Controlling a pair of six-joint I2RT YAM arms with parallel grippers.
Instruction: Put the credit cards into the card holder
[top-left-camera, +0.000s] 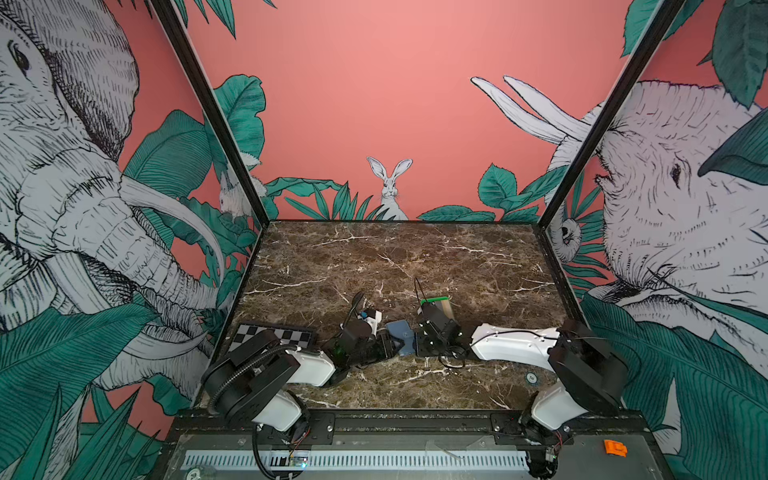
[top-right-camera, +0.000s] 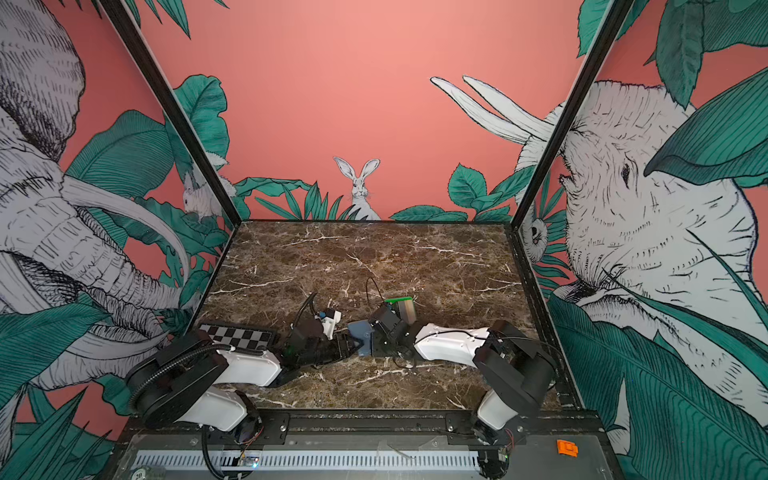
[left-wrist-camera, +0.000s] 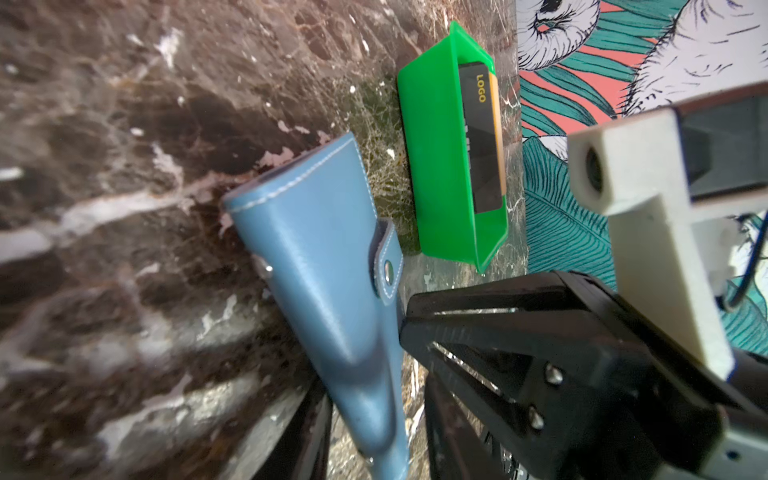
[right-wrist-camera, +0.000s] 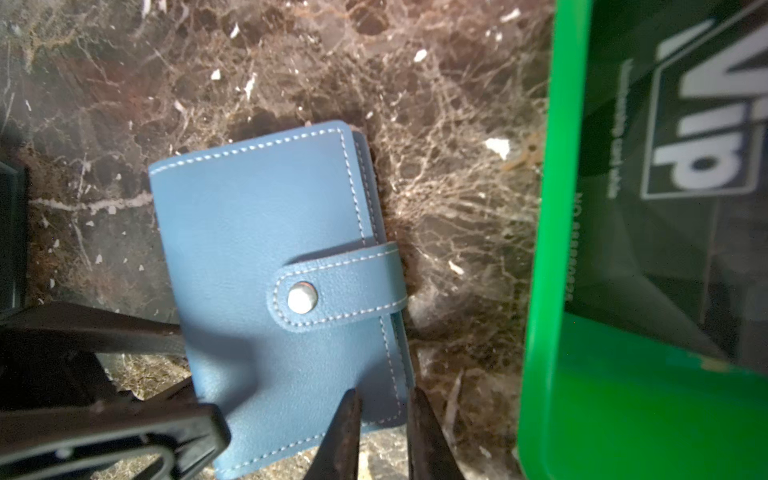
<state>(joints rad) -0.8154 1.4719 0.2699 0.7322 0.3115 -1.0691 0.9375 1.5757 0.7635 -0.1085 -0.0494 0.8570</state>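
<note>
The closed blue card holder (right-wrist-camera: 270, 249) lies on the desk (top-left-camera: 374, 257) toward the middle of its front edge, one corner pinched by the right hand (right-wrist-camera: 384, 401). The left hand (top-left-camera: 390, 345) straddles its other end, and I cannot tell whether it clamps. The credit cards (left-wrist-camera: 482, 137), a black VIP one uppermost, sit in the green tray (left-wrist-camera: 436, 166) just behind.

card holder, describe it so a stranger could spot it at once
On the brown marble table, look front-middle, left of the green tray. The card holder is a flat slate-blue wallet with white stitching and a silver snap, unlike the hard, open tray.
</note>
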